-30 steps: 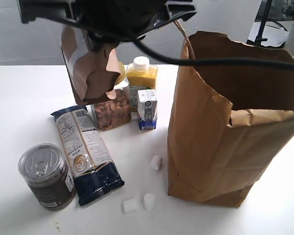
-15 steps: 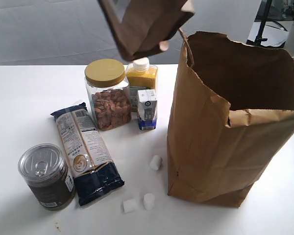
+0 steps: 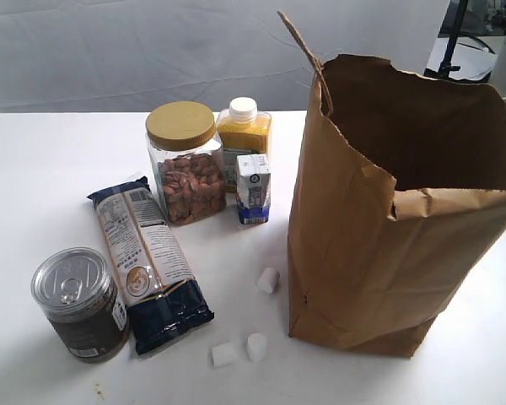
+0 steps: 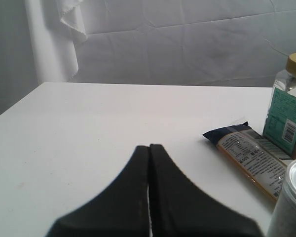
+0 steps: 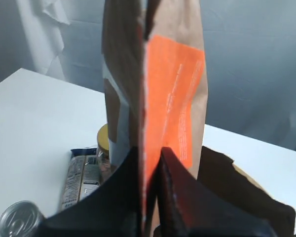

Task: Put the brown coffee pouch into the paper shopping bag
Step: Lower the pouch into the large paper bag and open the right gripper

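In the right wrist view the brown coffee pouch [image 5: 175, 74] with its orange-red label hangs high above the table, pinched between the two black fingers of my right gripper [image 5: 150, 150], which is shut on it. Below it shows the dark open mouth of the paper shopping bag [image 5: 246, 197]. The exterior view shows the paper shopping bag [image 3: 388, 219] upright on the right with its mouth open; the pouch and both grippers are out of that view. My left gripper [image 4: 149, 147] is shut with nothing in it, low over bare table.
Left of the bag stand an almond jar [image 3: 185, 164] with a gold lid, a yellow juice bottle [image 3: 243, 135] and a small carton [image 3: 254, 187]. A long dark-blue packet [image 3: 148, 261] and a tin can [image 3: 78, 302] lie nearer. Three white marshmallows [image 3: 268, 279] sit by the bag's base.
The right arm has lifted the pouch up and rightward, out of the top of the exterior view, uncovering the almond jar. Nothing on the table has moved.
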`<action>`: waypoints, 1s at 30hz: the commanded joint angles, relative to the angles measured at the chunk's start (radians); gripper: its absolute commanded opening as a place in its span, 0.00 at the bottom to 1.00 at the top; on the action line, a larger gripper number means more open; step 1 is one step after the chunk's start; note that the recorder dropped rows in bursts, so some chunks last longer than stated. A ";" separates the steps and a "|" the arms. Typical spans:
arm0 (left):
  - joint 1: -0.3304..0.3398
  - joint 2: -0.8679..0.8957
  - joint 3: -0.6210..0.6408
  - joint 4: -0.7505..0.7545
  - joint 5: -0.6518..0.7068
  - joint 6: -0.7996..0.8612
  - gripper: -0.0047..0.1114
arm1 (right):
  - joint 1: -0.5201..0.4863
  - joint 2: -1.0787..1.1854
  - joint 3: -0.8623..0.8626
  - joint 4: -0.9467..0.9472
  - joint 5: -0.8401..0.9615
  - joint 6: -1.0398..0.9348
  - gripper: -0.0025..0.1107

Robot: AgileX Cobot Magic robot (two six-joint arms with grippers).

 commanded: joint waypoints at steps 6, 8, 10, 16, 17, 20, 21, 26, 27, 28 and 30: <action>0.003 -0.003 0.004 0.005 -0.005 -0.002 0.04 | -0.191 -0.010 0.109 -0.023 -0.037 0.021 0.02; 0.003 -0.003 0.004 0.005 -0.005 -0.002 0.04 | -0.241 -0.010 0.163 -0.008 -0.037 0.020 0.02; 0.003 -0.003 0.004 0.005 -0.005 -0.002 0.04 | -0.277 -0.010 0.213 0.000 -0.037 0.020 0.02; 0.003 -0.003 0.004 0.005 -0.005 -0.002 0.04 | -0.305 -0.010 0.326 0.034 -0.037 0.005 0.02; 0.003 -0.003 0.004 0.005 -0.005 -0.002 0.04 | -0.305 -0.010 0.340 0.037 -0.037 0.005 0.02; 0.003 -0.003 0.004 0.005 -0.005 -0.002 0.04 | -0.305 -0.010 0.380 0.051 -0.037 0.002 0.02; 0.003 -0.003 0.004 0.005 -0.005 -0.002 0.04 | -0.305 -0.010 0.392 0.053 -0.037 0.002 0.02; 0.003 -0.003 0.004 0.005 -0.005 -0.002 0.04 | -0.305 -0.010 0.478 0.054 -0.037 0.002 0.02; 0.003 -0.003 0.004 0.005 -0.005 -0.002 0.04 | -0.305 -0.010 0.495 0.054 -0.037 0.002 0.02; 0.003 -0.003 0.004 0.005 -0.005 -0.002 0.04 | -0.305 -0.010 0.507 0.054 -0.037 0.002 0.02; 0.003 -0.003 0.004 0.005 -0.005 -0.002 0.04 | -0.305 -0.010 0.530 0.054 -0.037 0.002 0.02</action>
